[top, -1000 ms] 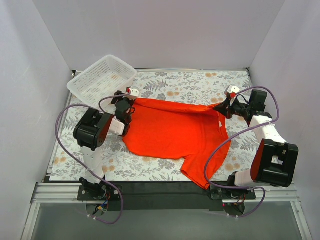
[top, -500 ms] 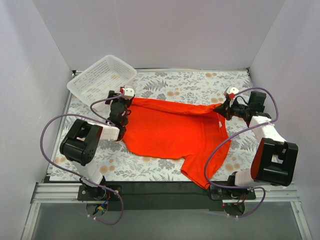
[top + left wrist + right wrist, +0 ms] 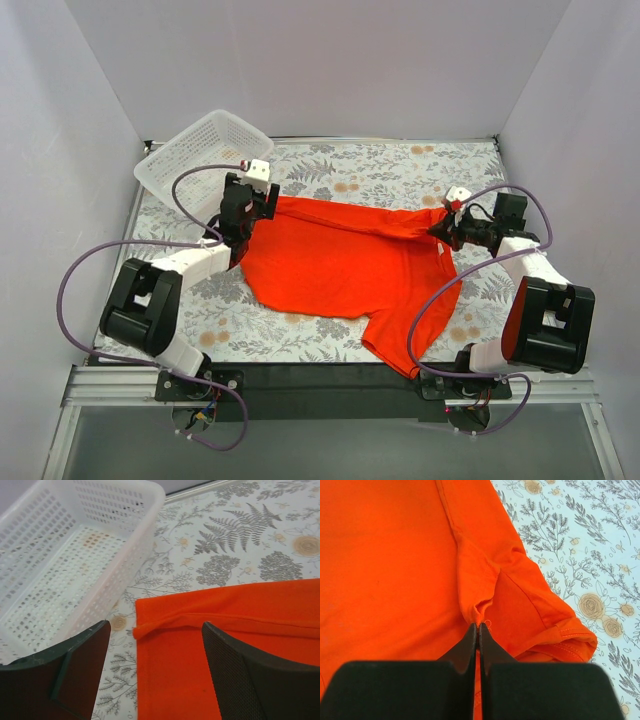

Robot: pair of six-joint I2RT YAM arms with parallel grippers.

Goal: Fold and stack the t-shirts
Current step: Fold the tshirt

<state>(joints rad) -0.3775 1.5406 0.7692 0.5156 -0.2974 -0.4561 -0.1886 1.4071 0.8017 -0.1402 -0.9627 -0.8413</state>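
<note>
- Pinching a fold of the plain orange-red thin-fabric t-shirt (image 3: 395,555), the right gripper (image 3: 478,625) is closed tight.
- The left gripper (image 3: 154,626) gapes wide, empty, above the shirt's hemmed corner.
- The shirt lies spread on the floral table (image 3: 400,165), near the white lattice plastic basket (image 3: 200,155).

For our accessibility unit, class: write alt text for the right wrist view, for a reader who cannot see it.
The right gripper pinches a fold of the orange-red t-shirt, jaws closed. The shirt fills the left of the view; the floral table cover shows at right.
</note>
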